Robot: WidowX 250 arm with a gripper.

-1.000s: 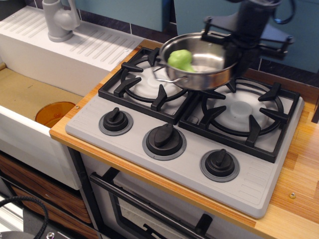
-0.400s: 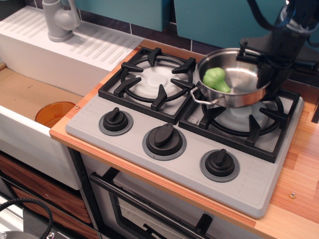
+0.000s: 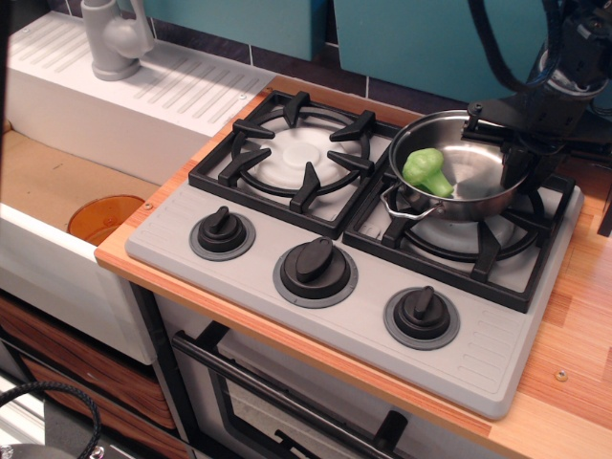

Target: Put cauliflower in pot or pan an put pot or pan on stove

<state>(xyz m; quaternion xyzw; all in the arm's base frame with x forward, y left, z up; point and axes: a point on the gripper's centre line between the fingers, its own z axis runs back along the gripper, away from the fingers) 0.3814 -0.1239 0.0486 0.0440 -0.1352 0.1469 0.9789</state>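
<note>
The arm enters from the upper right and is cut off by the frame edge, so only its dark lower part shows; the gripper (image 3: 521, 134) sits at the far right rim of the pan (image 3: 478, 186), and its black fingers merge with the shadowed rim and the dark backdrop, so the fingertips are hard to make out; the jaws appear clamped on the pan's right rim, though the contact itself is hidden. The pan stands over the right-hand burner grate (image 3: 483, 239) of the stove (image 3: 316, 306), and whether its base rests on the grate or hangs just above cannot be told; the far loop handle is concealed by the gripper, the near one points toward the knobs. The cauliflower (image 3: 426, 171) lies inside the pan on its left side, stem toward the middle, well apart from the jaws across the bowl; the left burner grate (image 3: 292, 158) is bare; at the left a sink (image 3: 57, 182) holds an orange disc (image 3: 105, 218), partly cut by the counter edge.
</note>
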